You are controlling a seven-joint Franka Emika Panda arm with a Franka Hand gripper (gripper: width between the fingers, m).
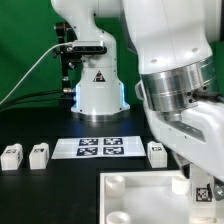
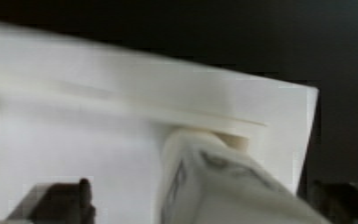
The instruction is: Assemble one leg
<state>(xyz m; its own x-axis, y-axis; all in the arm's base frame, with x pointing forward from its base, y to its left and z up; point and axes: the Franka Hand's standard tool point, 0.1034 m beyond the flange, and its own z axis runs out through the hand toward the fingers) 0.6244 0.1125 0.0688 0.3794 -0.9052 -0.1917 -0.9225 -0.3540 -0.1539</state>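
One leg (image 1: 203, 190), a small white block with a marker tag, stands at the far right corner of the white square panel (image 1: 130, 195) on the exterior view's right. In the blurred wrist view this leg (image 2: 229, 175) rises from a round corner socket (image 2: 215, 128) of the panel (image 2: 105, 110) and runs up between my fingers. My gripper (image 1: 196, 176) is right over it. The dark fingers (image 2: 62, 200) stand wide apart, with a clear gap on one side of the leg. Three more legs lie on the table: two on the exterior view's left (image 1: 11, 155) (image 1: 39, 153), one (image 1: 156, 152) beside the marker board.
The marker board (image 1: 100, 147) lies on the black table in front of the robot base (image 1: 98, 95). My arm's large white links (image 1: 170, 60) fill the exterior view's right. A green backdrop stands behind.
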